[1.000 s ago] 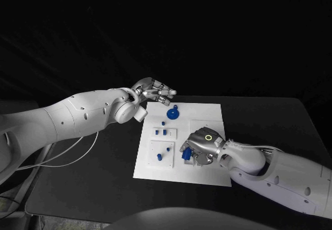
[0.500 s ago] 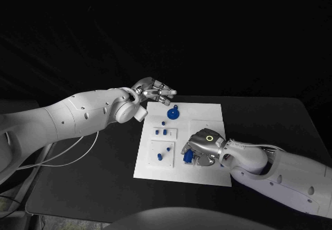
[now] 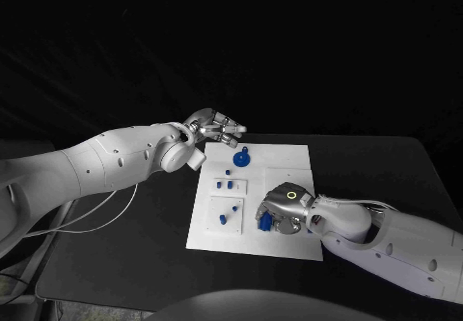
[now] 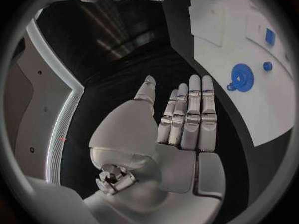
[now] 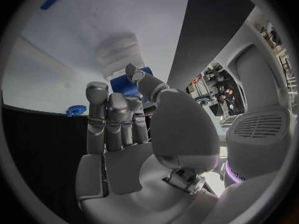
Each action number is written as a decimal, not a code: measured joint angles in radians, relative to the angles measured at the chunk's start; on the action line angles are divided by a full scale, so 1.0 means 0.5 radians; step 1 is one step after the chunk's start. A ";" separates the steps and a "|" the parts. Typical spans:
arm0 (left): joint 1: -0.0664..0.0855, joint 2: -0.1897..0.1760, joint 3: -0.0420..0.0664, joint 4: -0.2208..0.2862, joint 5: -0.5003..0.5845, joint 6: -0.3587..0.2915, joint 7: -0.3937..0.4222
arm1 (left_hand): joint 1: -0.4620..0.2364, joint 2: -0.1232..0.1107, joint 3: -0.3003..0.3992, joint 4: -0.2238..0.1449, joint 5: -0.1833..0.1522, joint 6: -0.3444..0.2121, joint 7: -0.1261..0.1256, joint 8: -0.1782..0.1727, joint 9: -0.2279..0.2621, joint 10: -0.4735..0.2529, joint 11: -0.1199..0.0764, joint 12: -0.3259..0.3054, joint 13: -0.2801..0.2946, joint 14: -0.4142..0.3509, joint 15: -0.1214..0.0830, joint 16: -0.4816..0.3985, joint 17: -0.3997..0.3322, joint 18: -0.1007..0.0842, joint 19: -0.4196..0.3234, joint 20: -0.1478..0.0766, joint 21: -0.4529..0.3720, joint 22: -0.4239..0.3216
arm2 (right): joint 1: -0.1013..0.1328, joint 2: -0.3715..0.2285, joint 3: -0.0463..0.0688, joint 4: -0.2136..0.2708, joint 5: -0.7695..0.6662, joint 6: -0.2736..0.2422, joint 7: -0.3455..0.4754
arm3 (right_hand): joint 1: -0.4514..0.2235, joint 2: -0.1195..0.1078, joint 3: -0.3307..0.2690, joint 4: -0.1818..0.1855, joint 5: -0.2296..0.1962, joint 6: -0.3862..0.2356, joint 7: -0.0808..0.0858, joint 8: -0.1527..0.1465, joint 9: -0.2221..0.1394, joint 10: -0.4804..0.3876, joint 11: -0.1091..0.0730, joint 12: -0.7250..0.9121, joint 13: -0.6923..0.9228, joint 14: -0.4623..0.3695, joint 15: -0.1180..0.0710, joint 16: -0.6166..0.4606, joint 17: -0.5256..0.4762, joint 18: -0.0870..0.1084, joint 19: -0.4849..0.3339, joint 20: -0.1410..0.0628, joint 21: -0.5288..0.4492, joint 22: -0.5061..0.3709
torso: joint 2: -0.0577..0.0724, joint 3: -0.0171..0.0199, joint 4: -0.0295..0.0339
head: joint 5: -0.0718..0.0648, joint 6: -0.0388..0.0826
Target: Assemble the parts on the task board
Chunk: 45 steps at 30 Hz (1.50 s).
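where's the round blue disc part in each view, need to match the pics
Head view: the round blue disc part lies at the far end of the task board, just ahead of the left hand.
Left wrist view: the disc lies on the board beyond the fingers.
Right wrist view: I cannot pick it out with certainty.
Shared landmark: the white task board itself.

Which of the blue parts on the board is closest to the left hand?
The round blue disc at the board's far edge, just below the left hand. The other blue parts lie farther down the board, toward the right hand.
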 measured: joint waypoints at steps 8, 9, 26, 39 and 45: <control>0.000 0.001 0.000 -0.002 -0.001 0.001 -0.001 | 0.000 0.000 0.000 0.000 0.000 0.000 0.000 0.000 0.000 0.000 0.000 0.000 0.000 0.000 0.000 0.000 0.000 0.000 0.000 0.000 0.000 0.000 | 0.000 0.017 0.000 -0.018 -0.001 0.030 0.003 | 0.000 0.000 -0.002 -0.002 0.000 -0.001 0.001 0.000 0.000 -0.011 0.002 0.004 0.011 -0.006 0.006 0.000 0.002 0.000 -0.007 -0.007 -0.011 0.000 | 0.000 0.0000 0.001 | -0.001 -0.002; 0.000 0.001 0.000 -0.002 -0.001 0.001 -0.001 | 0.000 0.000 0.000 0.000 0.000 0.000 0.000 0.000 0.000 0.000 0.000 0.000 0.000 0.000 0.000 0.000 0.000 0.000 0.000 0.000 0.000 0.000 | 0.000 0.018 0.000 -0.018 -0.001 0.030 0.003 | 0.000 0.000 -0.002 -0.002 0.000 -0.001 0.001 -0.001 0.000 -0.011 0.002 0.004 0.011 -0.006 0.006 0.000 0.002 0.000 -0.007 -0.007 -0.014 0.000 | 0.000 0.0000 0.001 | -0.001 -0.002; 0.000 0.000 0.000 -0.002 -0.003 0.004 -0.005 | 0.000 0.000 0.000 0.000 0.000 0.000 0.000 0.000 0.000 0.000 0.000 0.000 0.000 0.000 0.000 0.000 0.000 0.000 0.000 0.000 0.000 -0.003 | 0.000 0.053 -0.001 -0.043 -0.001 0.050 0.005 | 0.000 0.000 -0.002 -0.003 0.000 -0.053 0.053 -0.002 -0.010 -0.024 -0.011 0.013 0.018 -0.027 -0.001 -0.009 -0.007 0.000 -0.028 -0.014 -0.052 0.000 | 0.000 -0.0025 0.001 | 0.006 -0.007; 0.000 -0.004 0.000 0.001 -0.007 0.007 -0.011 | 0.000 0.000 0.000 0.000 0.000 0.000 0.000 0.000 0.000 0.000 0.000 0.000 0.000 0.000 0.000 0.000 0.000 0.000 0.000 0.000 0.000 -0.003 | 0.000 0.060 -0.002 -0.067 -0.003 0.049 -0.002 | 0.007 -0.006 -0.002 -0.002 0.000 -0.270 0.029 0.004 -0.015 -0.046 -0.033 0.013 0.022 -0.053 -0.013 -0.045 -0.032 0.000 -0.051 -0.021 -0.137 0.001 | 0.001 -0.0031 0.001 | 0.011 -0.011; 0.000 -0.006 0.000 0.001 -0.009 0.009 -0.014 | 0.000 0.000 0.000 0.000 0.000 0.000 0.000 0.000 0.000 0.000 0.000 0.000 0.000 0.000 0.000 0.000 0.000 0.000 0.000 0.000 0.000 -0.003 | 0.000 0.054 -0.003 -0.075 -0.004 0.055 -0.007 | 0.027 -0.006 -0.010 0.006 0.000 -0.379 -0.016 0.010 -0.019 -0.053 -0.040 0.003 0.022 -0.056 -0.016 -0.054 -0.037 0.000 -0.057 -0.014 -0.150 0.001 | 0.000 -0.0025 0.000 | 0.013 -0.014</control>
